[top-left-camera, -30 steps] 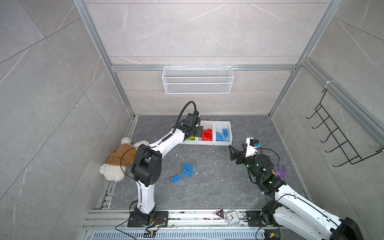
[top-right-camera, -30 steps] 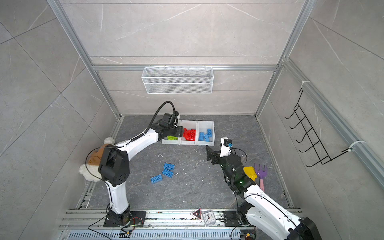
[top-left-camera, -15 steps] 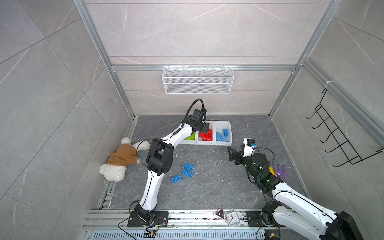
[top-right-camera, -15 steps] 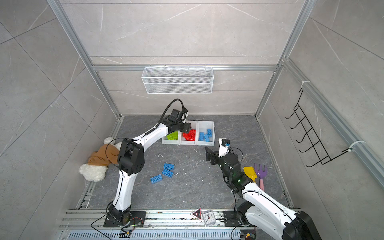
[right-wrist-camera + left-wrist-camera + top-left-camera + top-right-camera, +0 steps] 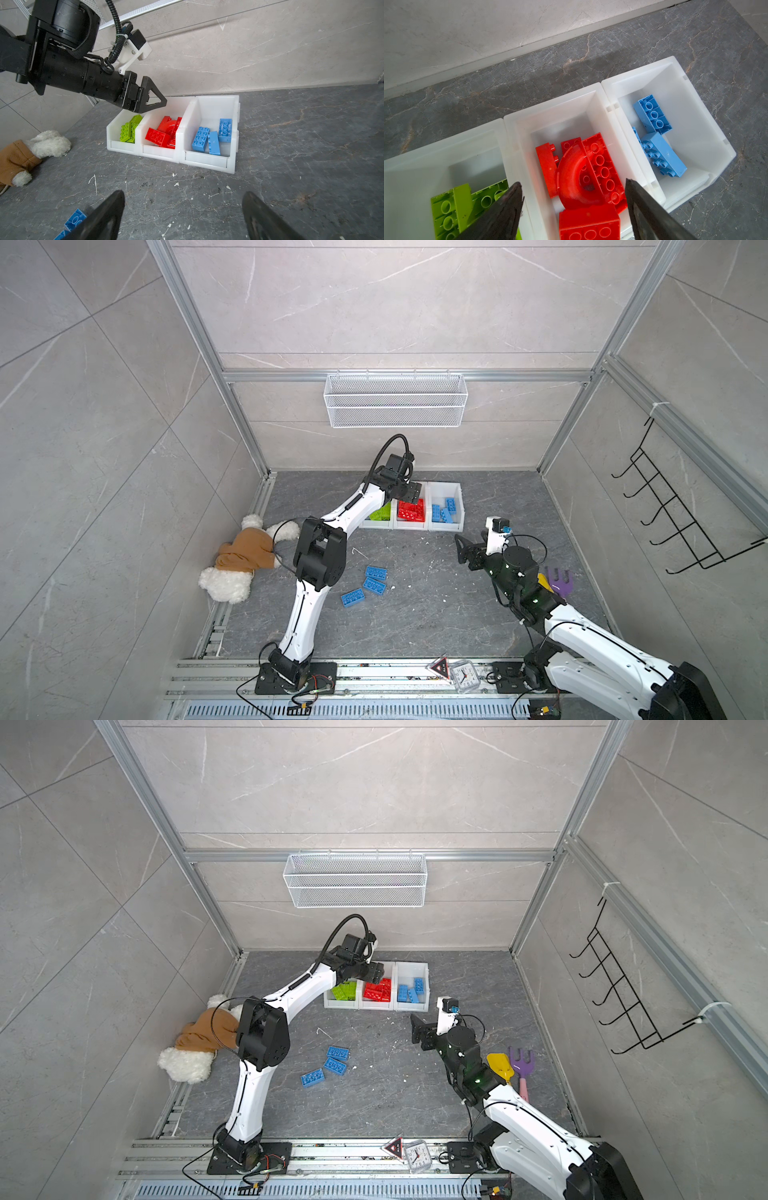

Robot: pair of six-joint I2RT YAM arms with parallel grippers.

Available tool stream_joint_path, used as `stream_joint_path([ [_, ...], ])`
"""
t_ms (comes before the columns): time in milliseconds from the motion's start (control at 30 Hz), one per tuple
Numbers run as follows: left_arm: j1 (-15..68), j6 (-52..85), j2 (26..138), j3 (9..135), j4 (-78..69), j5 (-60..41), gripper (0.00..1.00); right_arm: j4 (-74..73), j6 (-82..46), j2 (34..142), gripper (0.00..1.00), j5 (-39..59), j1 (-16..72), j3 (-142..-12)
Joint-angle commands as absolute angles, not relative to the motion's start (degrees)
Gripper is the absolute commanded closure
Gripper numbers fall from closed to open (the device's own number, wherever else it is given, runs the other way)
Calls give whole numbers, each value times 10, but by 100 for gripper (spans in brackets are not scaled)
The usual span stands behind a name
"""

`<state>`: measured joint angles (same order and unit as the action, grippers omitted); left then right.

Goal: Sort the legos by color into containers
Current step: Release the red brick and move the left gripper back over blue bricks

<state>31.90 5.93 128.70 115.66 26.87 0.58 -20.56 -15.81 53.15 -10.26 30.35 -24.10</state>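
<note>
Swung across from the lime-green end of the three joined white plastic open-top bins (image 5: 446, 489), the left end effector (image 5: 572, 182) now hangs over the middle bin (image 5: 560, 116), jaws spread wider and empty, a red studded plastic brick (image 5: 589, 223) lying loose just beneath it beside the red arch-shaped piece (image 5: 566, 176). Lime-green bricks (image 5: 128, 131) lie in the bin on one side of it, blue bricks (image 5: 200, 139) in the other, and three loose blue bricks (image 5: 375, 572) lie on the grey stone table (image 5: 415, 614) well in front of it. The right end effector (image 5: 182, 193) hovers released and empty.

No writing can be read; numerals on the clock (image 5: 464, 676) are too small.
</note>
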Motion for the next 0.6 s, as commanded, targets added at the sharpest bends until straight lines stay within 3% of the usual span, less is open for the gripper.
stream_joint_path([
  [0,322,79,1222,1140,308,30,20,-196,-152,531,10,-101,304,-258],
  [333,332,161,933,778,394,68,19,-195,-154,542,10,-94,304,-263],
  [567,345,258,749,555,397,37,18,-192,-156,544,10,-90,304,-264],
])
